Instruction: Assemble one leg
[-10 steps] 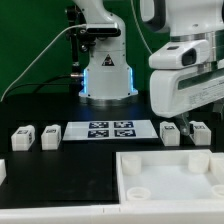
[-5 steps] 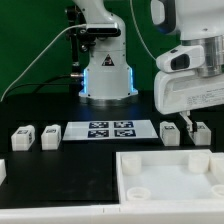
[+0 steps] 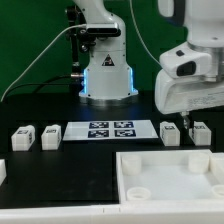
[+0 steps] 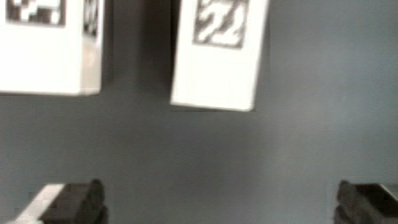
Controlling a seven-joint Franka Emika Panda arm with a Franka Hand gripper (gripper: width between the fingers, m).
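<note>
Since the task wants one leg, here is the layout across the exterior view. The first leg and second leg sit just beside each other at the left, well apart from the arm. The marker board lies flat mid-table in front of the robot base. The third leg and fourth leg are at the right, near each other but not touching. The gripper hangs low by the fourth leg and touches neither. The walled tray is on the near side, right.

In the wrist view the jaws are wide with nothing held, and only bare table shows between the fingertips. The centred leg lines up with the gripper midline but lies out ahead of the tips, apart from them. The side leg is offset toward one finger. The centred one is probably the fourth leg, but I can't confirm that.

Key relation: the centred leg's long axis runs crosswise to the line between the fingertips, so closing would pinch its narrow width. My judgement is that no twist is needed, only a shift forward over it and then a descent.
</note>
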